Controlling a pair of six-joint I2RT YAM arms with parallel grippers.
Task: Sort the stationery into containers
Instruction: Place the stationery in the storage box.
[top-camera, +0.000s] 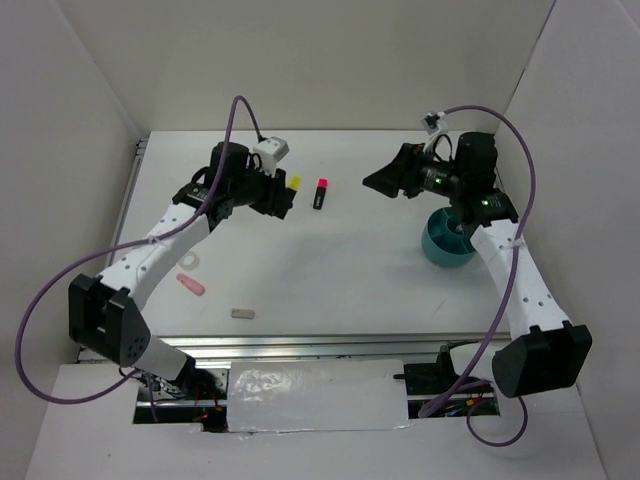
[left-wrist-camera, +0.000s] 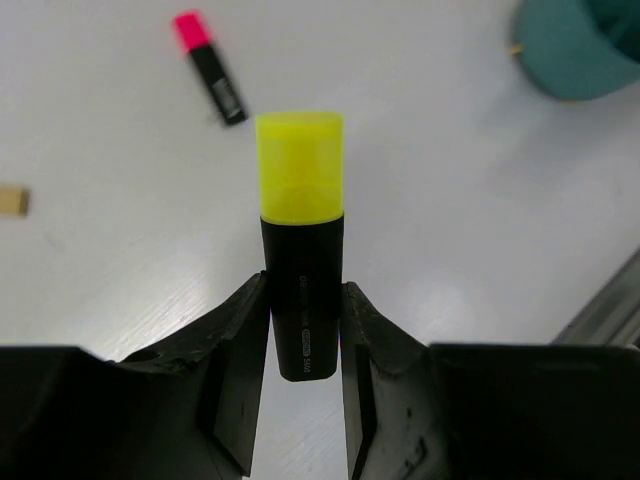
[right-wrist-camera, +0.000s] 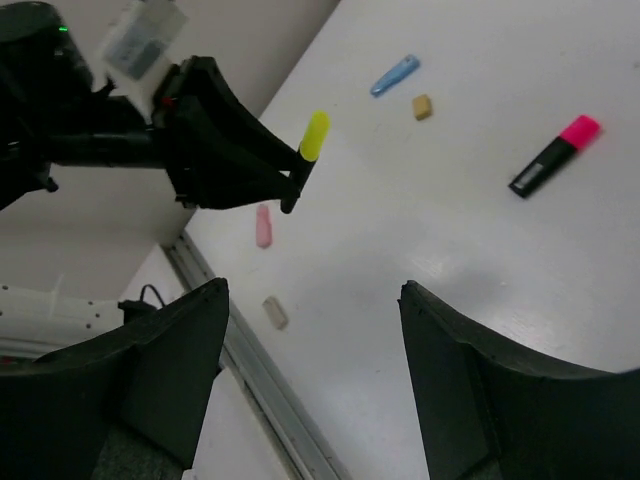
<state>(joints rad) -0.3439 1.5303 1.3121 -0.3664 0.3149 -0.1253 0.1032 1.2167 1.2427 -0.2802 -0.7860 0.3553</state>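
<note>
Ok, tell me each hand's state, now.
Left hand: closed on the yellow-capped highlighter.
Right hand: open, holding nothing.

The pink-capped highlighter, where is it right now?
In the top view the pink-capped highlighter lies on the table, far middle, just right of the left gripper clamping the yellow-capped highlighter; the teal cup stands further right.

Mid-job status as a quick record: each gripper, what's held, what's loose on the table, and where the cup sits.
left gripper: shut on yellow-capped highlighter, gripped by its black body, cap pointing out
right gripper: open, empty
teal cup: right side of table, partly hidden by right arm
loose on table: pink-capped highlighter, pink eraser, grey eraser, tape ring, blue clip, tan eraser
</note>
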